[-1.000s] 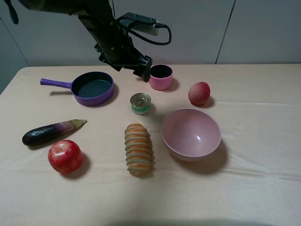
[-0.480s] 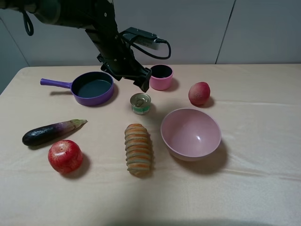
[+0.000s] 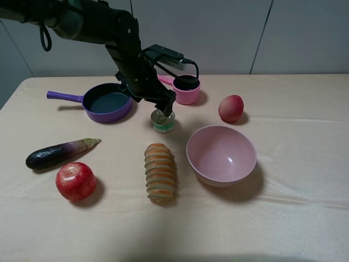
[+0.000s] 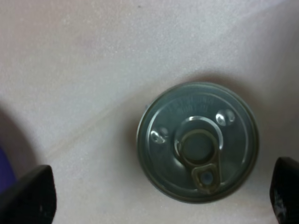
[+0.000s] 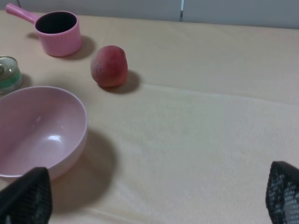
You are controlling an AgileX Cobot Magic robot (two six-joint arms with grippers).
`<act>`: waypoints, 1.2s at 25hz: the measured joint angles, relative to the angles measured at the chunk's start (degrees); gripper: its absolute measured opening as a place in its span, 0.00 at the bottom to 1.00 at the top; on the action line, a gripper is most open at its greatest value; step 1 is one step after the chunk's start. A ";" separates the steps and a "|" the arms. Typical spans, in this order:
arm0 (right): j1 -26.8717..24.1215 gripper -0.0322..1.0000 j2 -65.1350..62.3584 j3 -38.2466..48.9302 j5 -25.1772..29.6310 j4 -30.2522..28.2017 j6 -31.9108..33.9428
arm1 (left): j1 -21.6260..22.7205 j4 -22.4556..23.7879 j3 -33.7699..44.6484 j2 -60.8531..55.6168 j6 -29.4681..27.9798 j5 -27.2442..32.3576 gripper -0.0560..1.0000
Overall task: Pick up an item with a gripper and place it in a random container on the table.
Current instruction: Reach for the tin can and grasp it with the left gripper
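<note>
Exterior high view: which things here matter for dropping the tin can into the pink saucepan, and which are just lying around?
In the job:
tin can
left gripper, open just above the can
pink saucepan
table

Lying about:
purple frying pan
pink bowl
eggplant
red apple
peach
striped bread roll
</note>
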 joint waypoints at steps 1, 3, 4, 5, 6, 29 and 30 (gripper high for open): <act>0.00 0.70 0.00 0.00 0.00 0.00 0.00 | 0.00 0.00 0.00 0.42 0.00 0.05 0.92; 0.00 0.70 0.00 0.00 0.00 0.00 0.00 | 0.00 0.00 0.00 0.97 0.00 0.05 0.92; 0.00 0.70 0.00 0.00 0.00 0.00 0.00 | 0.00 0.00 0.00 1.26 0.00 0.10 0.92; 0.00 0.70 0.00 0.00 0.00 0.00 0.00 | 0.00 0.00 0.00 1.56 0.00 0.10 0.92; 0.00 0.70 0.00 0.00 0.00 0.00 0.00 | -0.08 0.09 0.00 1.80 0.00 0.22 0.92; 0.00 0.70 0.00 0.00 0.00 0.00 0.00 | -3.14 0.19 0.00 4.77 0.16 -1.95 0.92; 0.00 0.70 0.00 0.00 0.00 0.00 0.00 | -3.18 0.19 0.00 4.77 0.16 -2.32 0.92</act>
